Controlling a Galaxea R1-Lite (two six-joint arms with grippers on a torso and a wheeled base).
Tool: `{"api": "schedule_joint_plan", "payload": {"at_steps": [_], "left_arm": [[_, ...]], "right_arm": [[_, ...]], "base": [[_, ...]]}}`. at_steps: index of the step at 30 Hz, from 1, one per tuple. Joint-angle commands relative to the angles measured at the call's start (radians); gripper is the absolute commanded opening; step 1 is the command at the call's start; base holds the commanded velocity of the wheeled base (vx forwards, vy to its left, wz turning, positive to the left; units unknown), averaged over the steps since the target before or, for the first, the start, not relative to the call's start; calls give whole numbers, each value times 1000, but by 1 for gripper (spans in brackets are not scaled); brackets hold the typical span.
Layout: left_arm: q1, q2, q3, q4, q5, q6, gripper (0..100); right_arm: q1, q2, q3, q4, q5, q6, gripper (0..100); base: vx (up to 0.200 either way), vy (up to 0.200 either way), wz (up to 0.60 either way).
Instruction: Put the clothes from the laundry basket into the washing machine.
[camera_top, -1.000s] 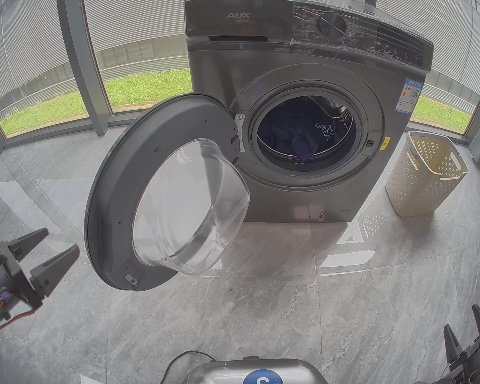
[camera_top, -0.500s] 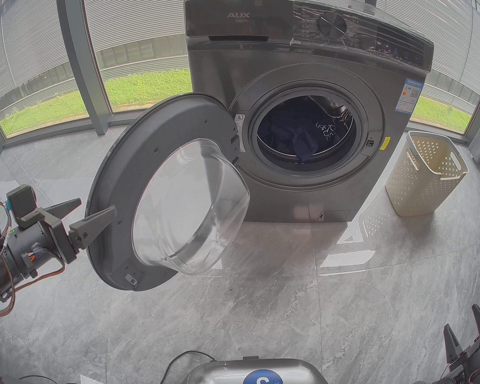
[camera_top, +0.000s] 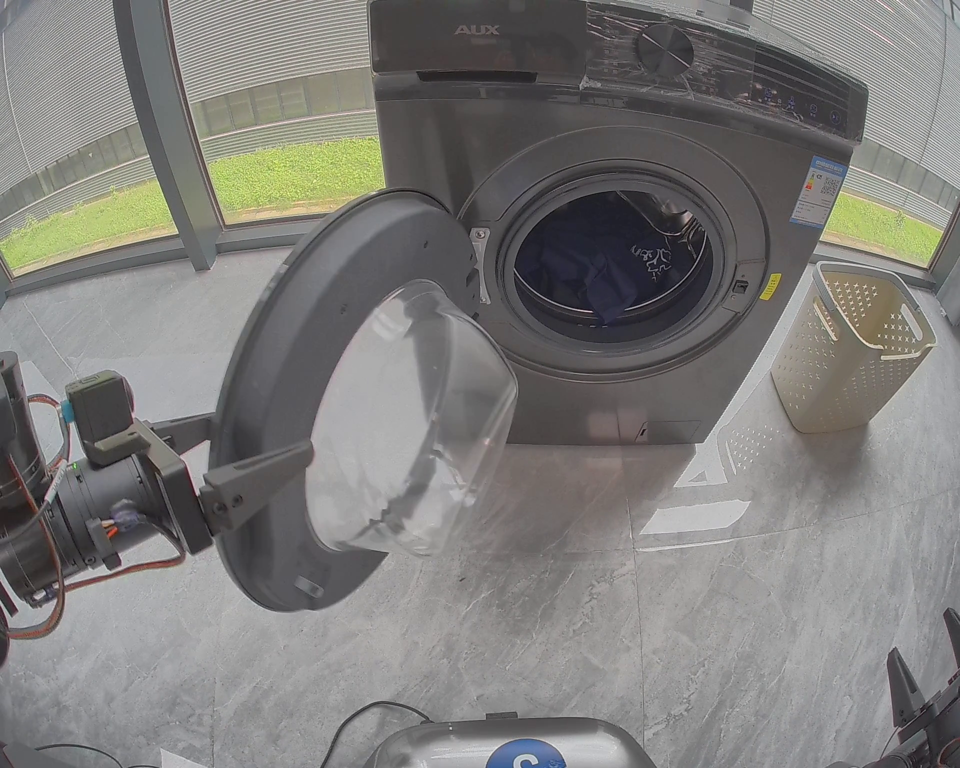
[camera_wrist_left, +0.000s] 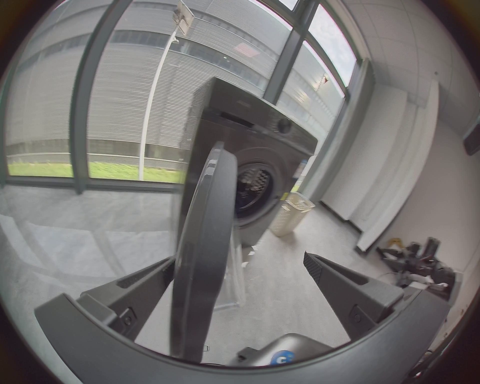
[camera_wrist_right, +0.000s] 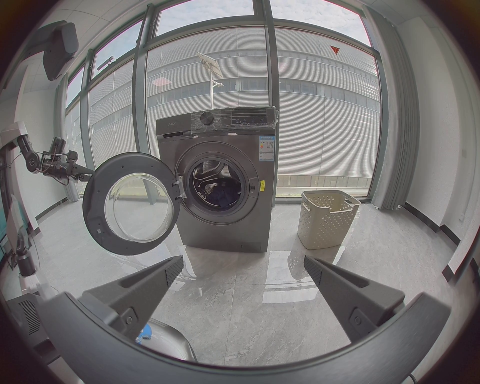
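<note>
The dark blue clothes (camera_top: 600, 265) lie inside the drum of the washing machine (camera_top: 600, 400), behind the round opening. The cream laundry basket (camera_top: 850, 350) stands upright on the floor (camera_top: 600, 620) just right of the machine, apart from it.

The door (camera_top: 330, 280) hangs on its hinge at the opening's left side. Against a second ago it has swung partway toward the machine, so its outer rim now sits farther right and the clear bowl looks narrower.

The left gripper (camera_top: 262, 440) has come in from the left edge of the head view and now straddles that rim. Its jaws are spread wide. One jaw reaches in front of the door's inner face, and the other passes behind the rim. In the left wrist view the door (camera_wrist_left: 202, 240) runs edge-on between the jaws, close against one of them and well clear of the other. I cannot tell whether it touches. The left forearm is roughly level and points right, toward the door.

The right gripper (camera_top: 928, 655) is low at the right, over the floor and well apart from the basket. Its jaws are open and hold nothing.

Bare floor lies between the door's free edge, the machine front and the basket.
</note>
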Motion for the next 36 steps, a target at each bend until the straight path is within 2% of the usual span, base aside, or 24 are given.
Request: {"api": "schedule_joint_plan", "payload": {"at_steps": [1,3,4,6,8,12,13,14,16,18,19,20,23,36], "left_arm": [[-240,-51,12,-7,-18,-132,100],[-254,-54,29,-19,-18,-164,100],[-254,-53,38,-35,-16,-159,100],[-253,-54,47,-67,-15,-171,100],[-250,-51,47,-93,-9,-171,100],[-168,-47,39,-114,-4,-165,100],[-168,-47,39,-114,-4,-165,100],[-115,-38,33,-114,-4,-159,100],[-81,-16,36,-113,-1,-147,100],[-65,13,39,-113,13,-122,100],[-65,13,39,-113,13,-122,100],[-59,48,36,-116,27,-87,100],[-58,97,21,-124,27,-67,100],[-69,301,-120,-236,27,-61,100]], "right_arm": [[0,-16,18,0,0,0,100],[0,-16,18,0,0,0,100],[0,-16,18,0,0,0,100],[0,-16,18,0,0,0,100],[0,-16,18,0,0,0,100],[0,-16,18,0,0,0,100],[0,-16,18,0,0,0,100],[0,-16,18,0,0,0,100],[0,-16,18,0,0,0,100],[2,-16,18,0,0,0,100],[2,-16,18,0,0,0,100],[2,-16,18,0,0,0,100],[2,-16,18,0,0,0,100],[2,-16,18,0,0,0,100]], "base": [[0,0,0],[0,0,0],[0,0,0],[0,0,0],[0,0,0],[0,0,0],[0,0,0],[0,0,0],[0,0,0],[0,0,0],[0,0,0],[0,0,0],[0,0,0],[0,0,0]]}}
